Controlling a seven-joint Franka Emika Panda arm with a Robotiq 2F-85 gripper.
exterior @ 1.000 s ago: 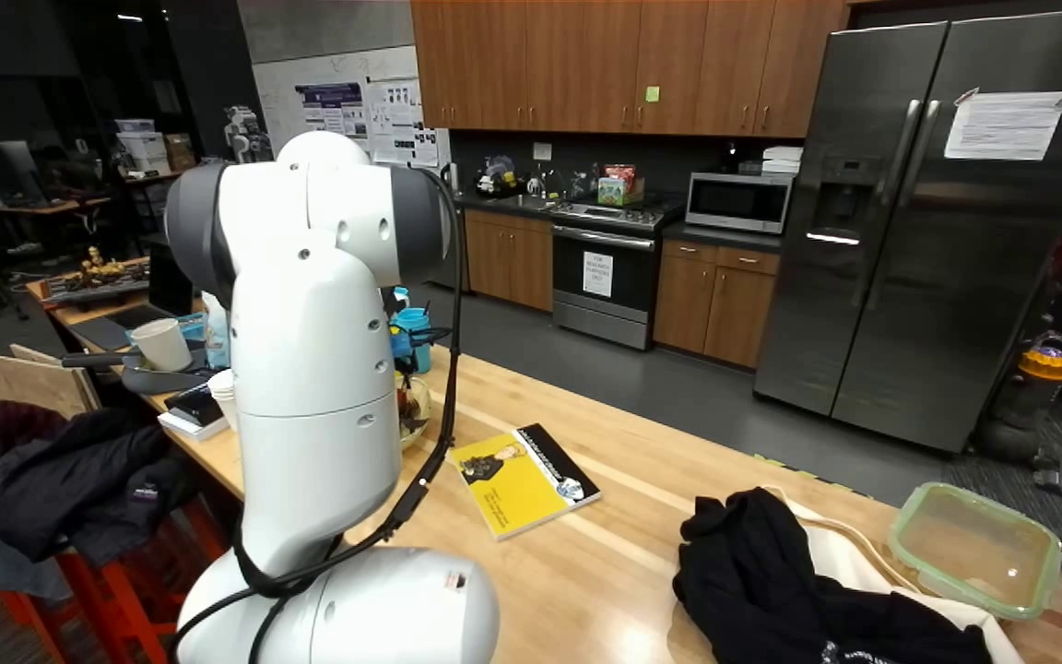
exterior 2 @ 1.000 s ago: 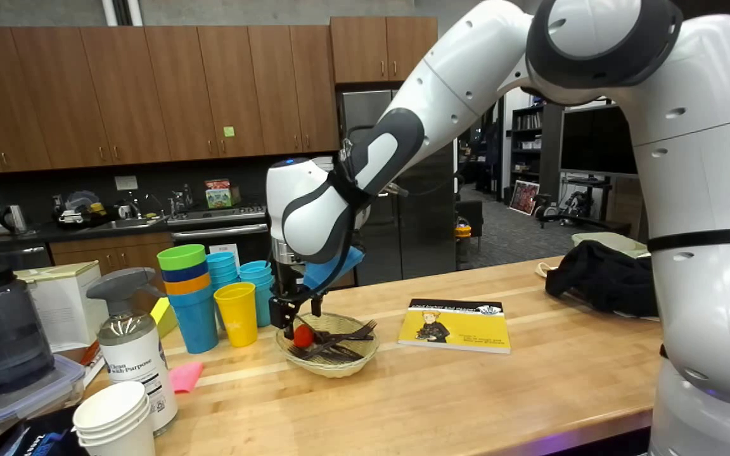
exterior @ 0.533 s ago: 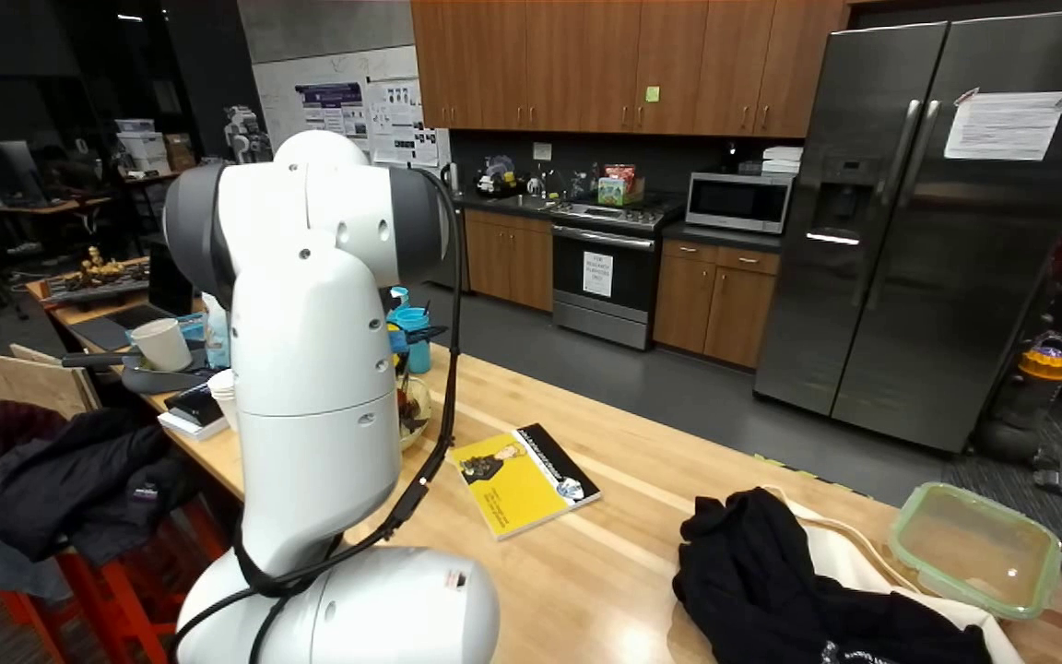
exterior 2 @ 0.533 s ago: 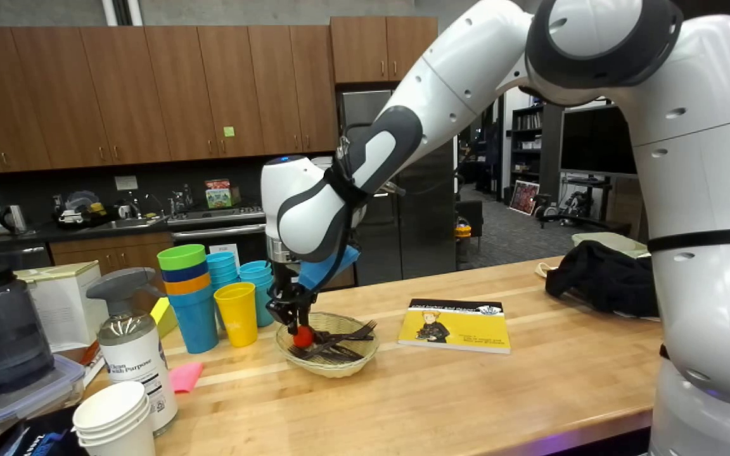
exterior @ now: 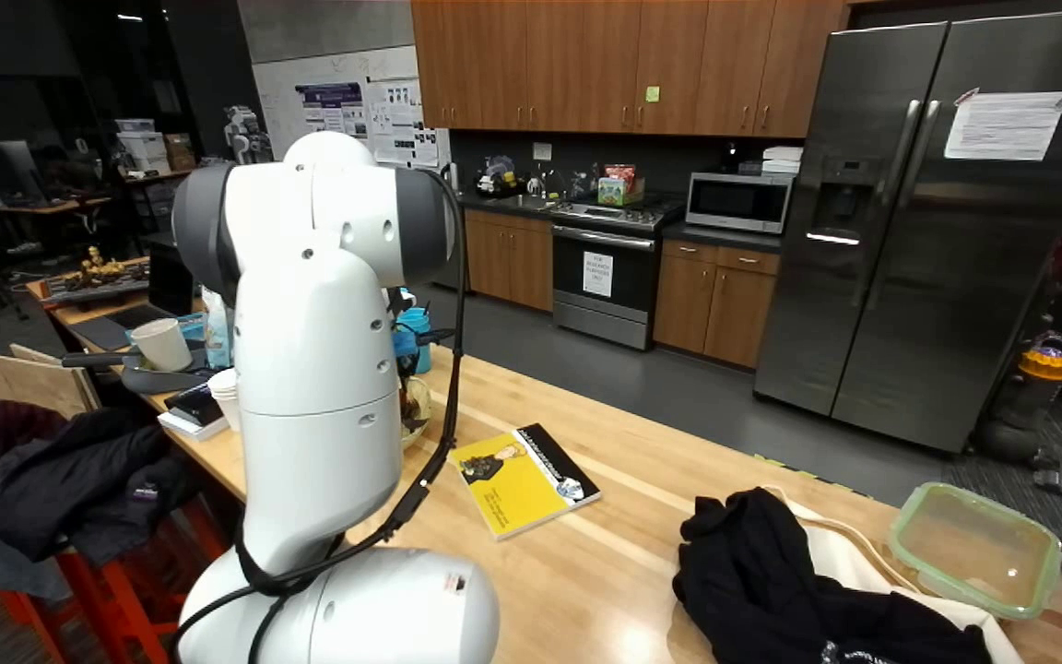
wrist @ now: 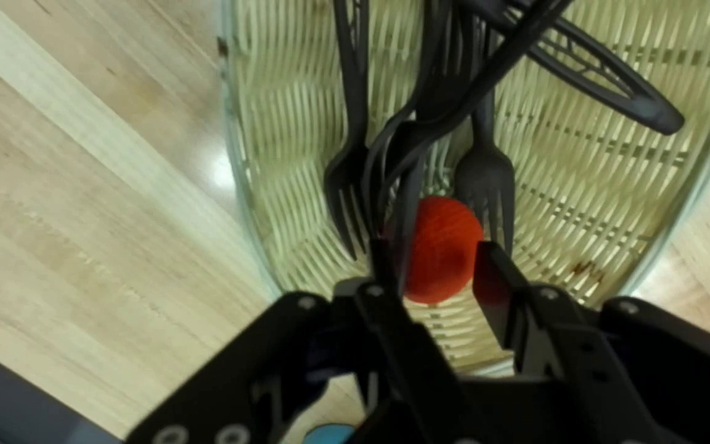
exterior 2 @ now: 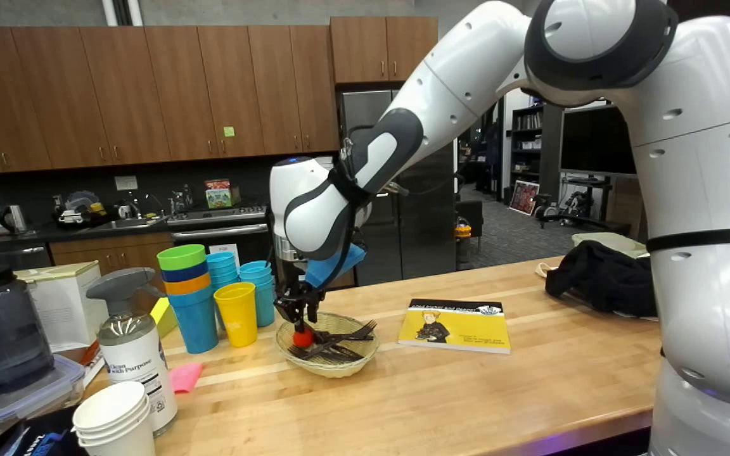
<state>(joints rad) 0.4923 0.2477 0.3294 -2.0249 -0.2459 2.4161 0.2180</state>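
Watching the red ball [wrist: 444,250] inside the wicker basket [exterior 2: 333,370], by the rim facing the yellow cup [exterior 2: 236,316], I see my gripper [wrist: 434,254] straddling it, a finger at each side; whether it grips, I cannot tell. Dark forks [wrist: 487,176] crowd the ball. In an exterior view, the basket sits nearer the far edge of the bench [exterior 2: 371,411]; narrow gaps part it from cup and yellow book [exterior 2: 457,329], with broader wood toward the near edge.
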